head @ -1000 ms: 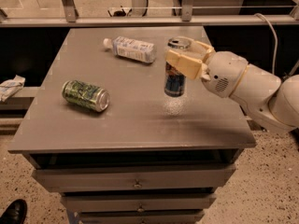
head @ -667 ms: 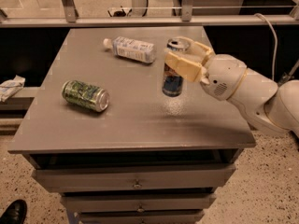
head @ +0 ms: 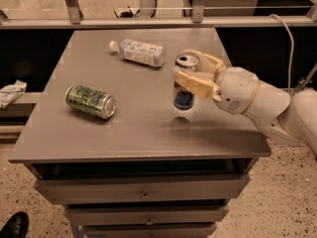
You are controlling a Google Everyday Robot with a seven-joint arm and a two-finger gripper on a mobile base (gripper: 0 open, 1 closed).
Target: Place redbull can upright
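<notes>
The redbull can [head: 182,97], slim with a blue and silver body and a silver top, stands upright right of the grey table's [head: 138,128] centre. Its base is at or just above the tabletop. My gripper [head: 181,67] reaches in from the right and is shut on the can's upper part. One cream finger [head: 194,83] lies across the can's front and the other curves behind its top. The fingers hide the middle of the can.
A green patterned can [head: 91,101] lies on its side at the table's left. A white-capped plastic bottle [head: 138,52] lies on its side at the back. Drawers sit under the table. A railing runs behind it. A shoe [head: 15,225] is at bottom left.
The gripper and the can have shifted slightly left and down towards the tabletop. The green can and the bottle have not moved.
</notes>
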